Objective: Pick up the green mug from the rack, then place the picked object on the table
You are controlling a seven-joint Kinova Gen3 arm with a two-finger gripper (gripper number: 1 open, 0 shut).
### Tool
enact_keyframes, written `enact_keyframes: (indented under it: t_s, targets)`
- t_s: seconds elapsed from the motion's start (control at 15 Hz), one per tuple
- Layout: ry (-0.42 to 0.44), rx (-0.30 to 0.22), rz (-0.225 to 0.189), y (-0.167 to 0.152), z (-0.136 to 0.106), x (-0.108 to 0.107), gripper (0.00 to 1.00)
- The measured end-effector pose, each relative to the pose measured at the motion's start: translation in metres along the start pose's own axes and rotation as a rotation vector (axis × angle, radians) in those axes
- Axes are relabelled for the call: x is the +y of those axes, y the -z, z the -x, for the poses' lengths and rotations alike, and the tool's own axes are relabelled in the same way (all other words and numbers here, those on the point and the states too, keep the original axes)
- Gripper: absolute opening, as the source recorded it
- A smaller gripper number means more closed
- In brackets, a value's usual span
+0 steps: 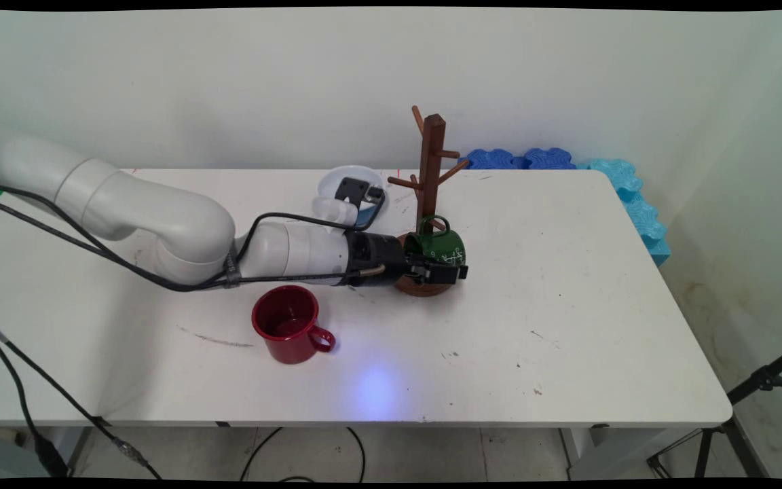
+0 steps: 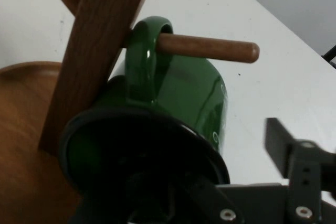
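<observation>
Green mug hangs by its handle on a low peg of the wooden mug tree, the gripper with jaws parted around its rim, a red mug nearer the tabletop's front.

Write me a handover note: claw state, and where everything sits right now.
Claw: open, low at the base of the wooden mug tree. Its visible finger stands clear of the green mug's wall; the other finger is hidden.
Green mug: handle looped over a low peg, mouth facing the hand camera.
Red mug: upright on the table, on the near side of the arm, untouched.
White plate: behind the arm, beside the tree.
Blue foam pieces: along the far right edge.
</observation>
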Motion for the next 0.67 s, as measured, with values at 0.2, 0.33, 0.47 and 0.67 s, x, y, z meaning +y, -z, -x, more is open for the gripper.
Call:
enact_keyframes:
  t_s: [0.2, 0.33, 0.47, 0.67]
  targets:
    - [-0.015, -0.001, 0.007, -0.0036, 0.0003, -0.0006, 0.00]
    - [-0.022, -0.001, 0.010, -0.0050, 0.0005, -0.0015, 0.00]
    - [-0.027, 0.000, 0.012, -0.0057, 0.0007, -0.0022, 0.00]
    - [-0.024, 0.001, 0.017, -0.0058, 0.0005, -0.0021, 0.00]
